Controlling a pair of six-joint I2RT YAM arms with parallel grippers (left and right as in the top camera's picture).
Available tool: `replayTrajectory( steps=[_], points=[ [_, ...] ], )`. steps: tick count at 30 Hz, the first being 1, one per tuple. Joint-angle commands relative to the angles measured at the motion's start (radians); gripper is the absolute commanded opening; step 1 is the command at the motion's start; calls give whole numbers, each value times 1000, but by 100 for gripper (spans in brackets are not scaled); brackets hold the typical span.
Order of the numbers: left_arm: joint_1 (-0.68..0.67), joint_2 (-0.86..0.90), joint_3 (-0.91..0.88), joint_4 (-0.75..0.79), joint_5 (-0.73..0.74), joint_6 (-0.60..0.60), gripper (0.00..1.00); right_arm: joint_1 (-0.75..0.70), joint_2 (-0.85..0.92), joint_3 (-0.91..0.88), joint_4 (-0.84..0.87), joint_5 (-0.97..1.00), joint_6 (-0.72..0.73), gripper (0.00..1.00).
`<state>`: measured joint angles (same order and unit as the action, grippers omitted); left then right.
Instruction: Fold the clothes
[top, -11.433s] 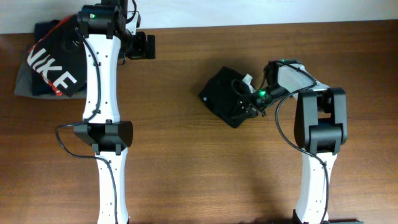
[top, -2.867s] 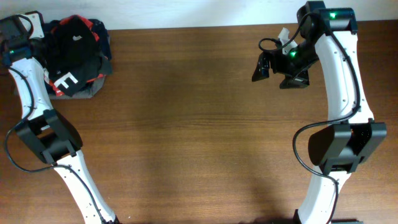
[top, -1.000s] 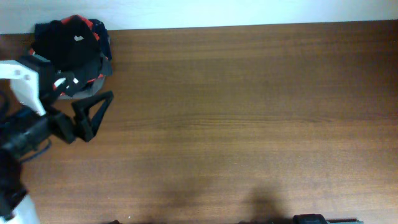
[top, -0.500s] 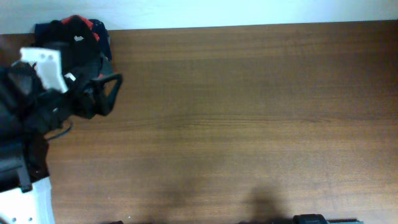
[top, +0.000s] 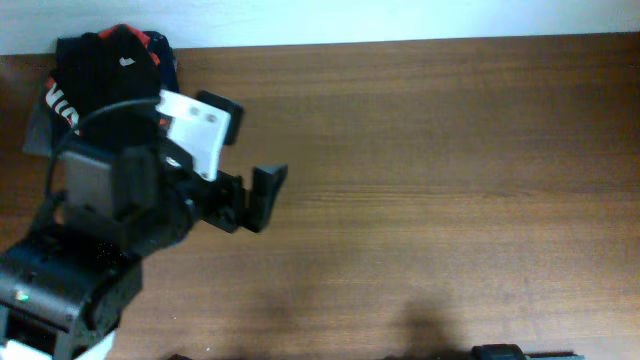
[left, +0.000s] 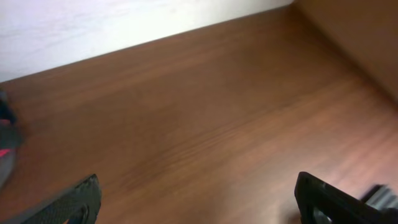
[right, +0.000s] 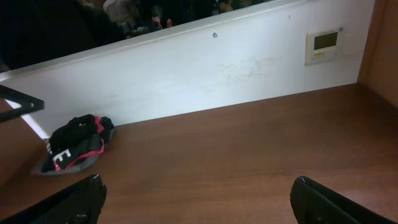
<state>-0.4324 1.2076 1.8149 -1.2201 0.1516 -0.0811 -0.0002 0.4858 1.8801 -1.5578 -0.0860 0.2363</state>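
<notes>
The black T-shirt (top: 100, 70) is seen bunched directly on top of the NIKE garment (top: 62, 100), w/ its tiny white mark facing up; the grey garment (top: 36, 128) lies under the NIKE garment, so all three make one pile at the table (top: 420, 150) corner next to the wall (right: 217, 74). The tee is judged light, soft and limp, not fragile. It will likely sag and drag when lifted, and the fabric may slip if only a thin bit is pinched. A hold is best taken on a free outer edge or hem, top layer only. Seams and sleeves can't be made out in the black heap, so the exact spot can't be told yet. The main risk is that the NIKE garment's folds, red trim incl., get pinched along w/ the tee, as both are dark and touching. The L gripper (top: 255, 198) is held near the NIKE garment, on the side toward the table middle, jaws spread wide, nothing btwn them. The R gripper (right: 196, 199) is well apart from the NIKE garment, also spread wide and holding nothing. A wall panel (right: 324, 42) is mounted far from the NIKE garment and isn't in the way. Nothing else is seen blocking the approach.
</notes>
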Motion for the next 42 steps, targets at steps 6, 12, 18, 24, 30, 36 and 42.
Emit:
replayTrajectory(
  steps=[6, 12, 18, 24, 30, 36, 42],
  points=[
    [-211, -92, -12, -24, -388, -94, 99, -1, 3, -1, -50, 19, 8, 99],
    [-211, -95, -15, -31, -388, -93, 99, -1, 3, -3, -139, 19, 8, 99],
    [-211, -92, -15, -31, -387, -94, 99, -1, 3, -5, -140, 19, 8, 99],
    [-211, -90, -15, -31, -388, -94, 99, -1, 3, -5, -140, 19, 8, 99],
    [-211, -90, -15, -31, -388, -93, 99, -1, 3, -5, -140, 19, 8, 99],
    [-211, -90, -15, -35, -388, -93, 99, -1, 3, -5, -140, 19, 8, 99],
    [-211, -90, -15, -85, -388, -93, 99, -1, 3, -8, -140, 19, 8, 99]
  ],
)
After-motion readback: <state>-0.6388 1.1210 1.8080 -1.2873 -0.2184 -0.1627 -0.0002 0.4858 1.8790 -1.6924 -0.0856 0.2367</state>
